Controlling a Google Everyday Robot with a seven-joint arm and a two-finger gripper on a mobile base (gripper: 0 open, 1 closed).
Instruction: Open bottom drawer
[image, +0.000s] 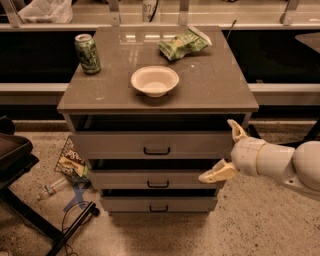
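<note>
Writing: a small tag (148, 7) at the top centre edge carries figures that look like "87"; that is the only print I can make out.
Soda can (87, 53): green, upright at the upper left of the cabinet top (225, 97); its label is too blurred to read.
Snack bag (184, 44): green and crumpled, lying at the back of the top, right of centre; brand not readable.
Bowl (154, 80): white and empty, sitting mid-top, apart from both can and bag.
Bottom drawer (125, 203): low in the centre of the frame, lowest of three grey fronts, with a small black bar handle (159, 209) in its middle and a dark gap above it.
Other drawers: the top drawer (110, 145) and middle drawer (120, 179) stack above it, each with its own black handle.
Gripper (217, 150): at right centre of the frame, fingers spread wide and holding nothing; the upper finger points up by the top drawer's right end, and the lower finger crosses the middle drawer's right end. It sits above the bottom drawer and well apart from that handle.
Arm (280, 162): a cream, rounded body coming in from the right edge.
Floor clutter: at lower left there is a snack packet (70, 162) beside the cabinet, a plastic bottle (50, 189) and a blue taped cross (77, 196).
Left edge: a dark piece of furniture (15, 155) with a black leg running along the floor.
Upper left: a white plastic bag (47, 10) on the ledge behind.
</note>
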